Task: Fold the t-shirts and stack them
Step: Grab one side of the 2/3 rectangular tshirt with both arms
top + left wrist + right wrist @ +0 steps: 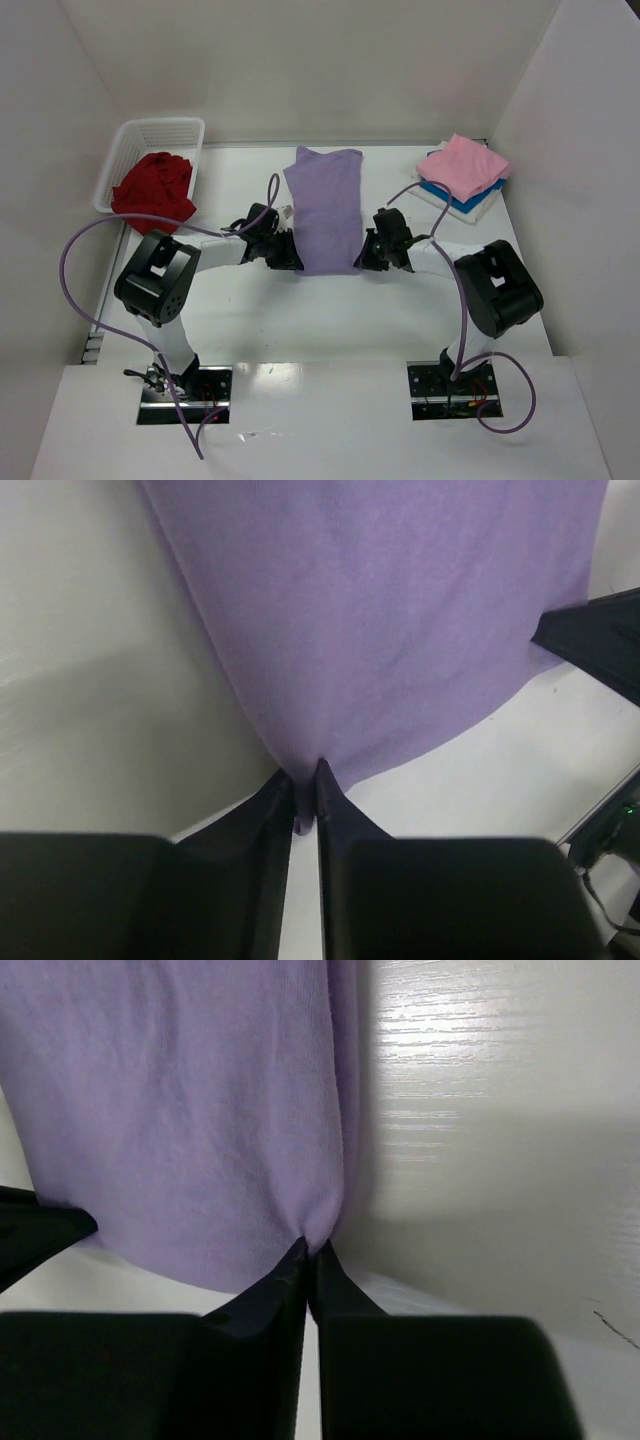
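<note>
A lavender purple t-shirt (325, 205) lies folded into a long strip in the middle of the table, running away from the arms. My left gripper (291, 252) is shut on its near left corner; in the left wrist view the cloth (380, 620) is pinched between the fingertips (305, 777). My right gripper (364, 252) is shut on the near right corner, where the purple cloth (200, 1110) bunches at the tips (310, 1250). A deep red t-shirt (153, 186) sits crumpled in the basket. A pink t-shirt (464, 166) lies folded on a blue one (462, 200) at the back right.
The white lattice basket (130, 142) stands at the back left. The folded stack rests on a white t-shirt near the right wall. White walls close in the table on three sides. Purple cables loop from both arms.
</note>
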